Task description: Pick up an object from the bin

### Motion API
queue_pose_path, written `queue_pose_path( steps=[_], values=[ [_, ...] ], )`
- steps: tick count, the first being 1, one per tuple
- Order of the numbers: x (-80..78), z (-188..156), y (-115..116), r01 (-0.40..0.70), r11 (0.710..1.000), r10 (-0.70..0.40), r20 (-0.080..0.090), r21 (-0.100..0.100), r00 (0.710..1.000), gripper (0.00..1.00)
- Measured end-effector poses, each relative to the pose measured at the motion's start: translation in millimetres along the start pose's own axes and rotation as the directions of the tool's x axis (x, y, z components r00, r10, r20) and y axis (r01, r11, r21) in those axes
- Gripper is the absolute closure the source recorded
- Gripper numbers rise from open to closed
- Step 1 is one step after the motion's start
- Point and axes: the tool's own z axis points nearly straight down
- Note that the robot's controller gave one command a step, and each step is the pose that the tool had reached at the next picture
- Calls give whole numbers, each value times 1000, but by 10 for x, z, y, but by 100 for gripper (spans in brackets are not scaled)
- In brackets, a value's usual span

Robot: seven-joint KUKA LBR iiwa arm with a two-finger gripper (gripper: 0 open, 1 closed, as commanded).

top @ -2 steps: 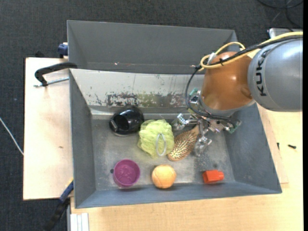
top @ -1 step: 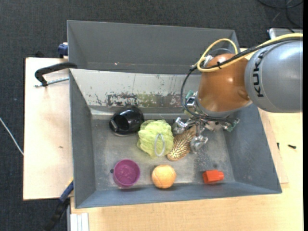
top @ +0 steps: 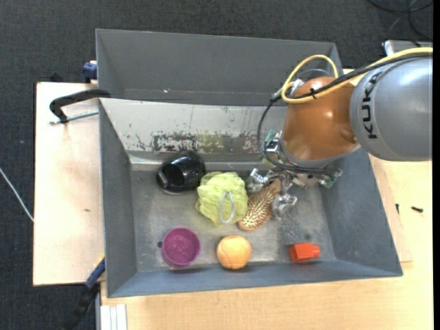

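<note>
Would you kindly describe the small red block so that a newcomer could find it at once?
Look in the grey bin, along its near wall. Right of the orange ball lies the red block, touching nothing. It alone has flat sides and corners.

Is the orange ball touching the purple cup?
No, the orange ball lies apart from the purple cup, with a clear gap between them.

black lump [top: 180, 172]; lime-green pouf [top: 220, 194]; golden-brown brush [top: 259, 210]; purple cup [top: 181, 246]; orange ball [top: 234, 251]; red block [top: 304, 252]; grey bin [top: 206, 67].
</note>
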Motion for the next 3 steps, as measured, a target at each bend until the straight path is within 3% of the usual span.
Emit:
queue_pose_path(
  steps=[2,3],
  values=[
    [9,-164,36,-1,1000,0,-9,-16,1000,100],
    [0,-367,30,1,1000,-1,-8,-15,1000,100]
  ],
)
